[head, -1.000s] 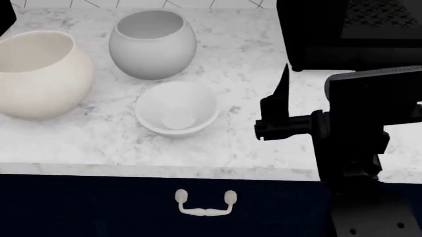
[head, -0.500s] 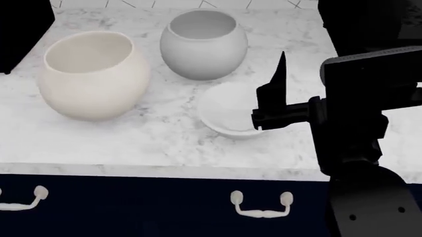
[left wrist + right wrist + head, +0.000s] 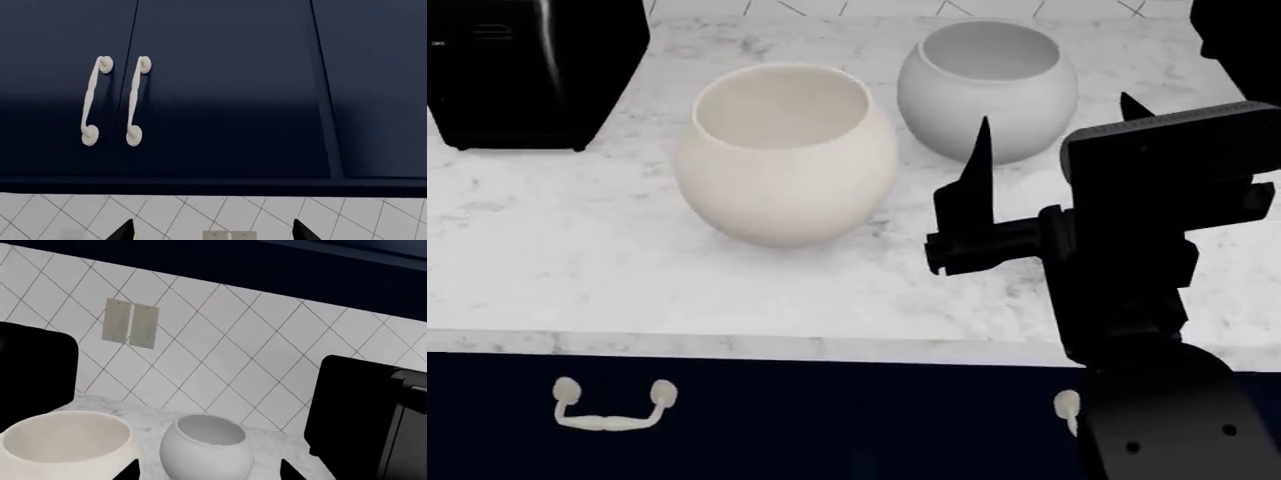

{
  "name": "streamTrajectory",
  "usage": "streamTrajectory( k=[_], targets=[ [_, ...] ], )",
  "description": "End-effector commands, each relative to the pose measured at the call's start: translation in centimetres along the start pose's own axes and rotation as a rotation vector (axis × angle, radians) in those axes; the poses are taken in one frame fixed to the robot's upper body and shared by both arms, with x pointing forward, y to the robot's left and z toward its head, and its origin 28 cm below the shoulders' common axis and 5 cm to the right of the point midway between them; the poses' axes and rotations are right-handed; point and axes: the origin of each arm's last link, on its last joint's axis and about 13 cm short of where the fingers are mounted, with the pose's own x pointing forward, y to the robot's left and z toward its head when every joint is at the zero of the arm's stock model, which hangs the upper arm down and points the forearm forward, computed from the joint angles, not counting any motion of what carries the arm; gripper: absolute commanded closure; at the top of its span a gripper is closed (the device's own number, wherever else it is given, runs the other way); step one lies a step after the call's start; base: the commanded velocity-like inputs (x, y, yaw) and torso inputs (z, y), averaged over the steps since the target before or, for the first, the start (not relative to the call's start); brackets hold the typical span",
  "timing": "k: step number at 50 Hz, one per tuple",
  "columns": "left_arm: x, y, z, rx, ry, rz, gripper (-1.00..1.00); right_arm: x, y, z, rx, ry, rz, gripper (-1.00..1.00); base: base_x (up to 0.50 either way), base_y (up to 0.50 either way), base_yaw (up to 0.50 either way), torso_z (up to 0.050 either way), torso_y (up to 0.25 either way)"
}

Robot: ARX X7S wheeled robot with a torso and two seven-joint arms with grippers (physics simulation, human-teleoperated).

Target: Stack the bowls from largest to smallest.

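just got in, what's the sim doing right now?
Bowl stacking, and nothing is stacked yet. The large cream bowl and the medium grey bowl stand apart on the marble counter; the small white bowl is not visible, possibly hidden behind the arm. The right gripper hovers above the counter in front of the grey bowl, jaws open and empty. The left gripper points at navy wall cabinets, jaws open, holding nothing.

Small white bowl hidden behind right arm (image 3: 1121, 260).
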Motion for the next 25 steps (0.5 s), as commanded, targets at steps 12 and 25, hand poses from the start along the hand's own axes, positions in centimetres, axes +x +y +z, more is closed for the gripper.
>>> streamTrajectory(
  k=[12,25],
  targets=[
    [0.01,-0.09,-0.08,0.028,-0.011,0.01,-1.0,-0.39,-0.55,0.08,0.026,-0.01,-0.037,-1.0,0.14,0.0,0.0,0.0,0.0],
    [0.04,0.14,0.1,0.026,-0.018,0.018,-1.0,-0.35,-0.43,0.19,0.017,-0.007,-0.027,-1.0,0.37,0.0,0.0,0.0,0.0]
  ],
)
